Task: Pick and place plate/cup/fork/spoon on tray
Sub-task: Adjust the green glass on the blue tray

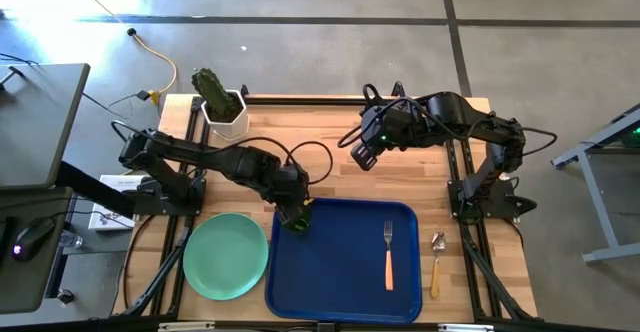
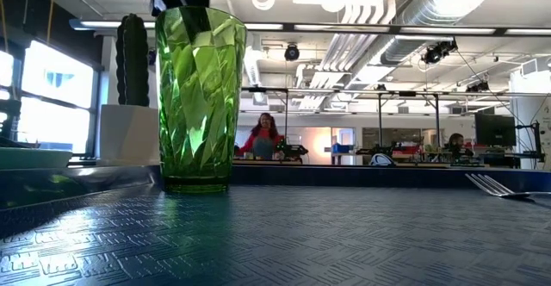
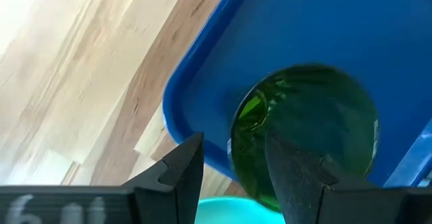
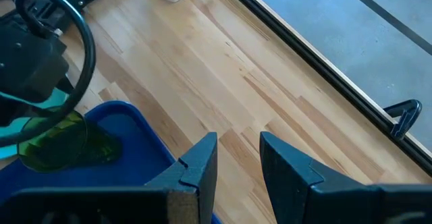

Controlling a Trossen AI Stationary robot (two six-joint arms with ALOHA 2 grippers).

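Olive-green cup (image 1: 296, 218) on tray (image 1: 340, 272) corner, rim between left gripper (image 1: 295, 215) fingers.

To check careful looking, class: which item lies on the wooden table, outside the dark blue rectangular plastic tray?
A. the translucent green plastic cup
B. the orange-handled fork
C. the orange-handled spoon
C: the orange-handled spoon lies on the wood right of the dark blue rectangular plastic tray; fork and cup are on it.

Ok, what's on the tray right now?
The cup stands upright in the tray's corner nearest the plate, with the left gripper at its rim. The fork lies toward the other side. The spoon is off it, on the table.
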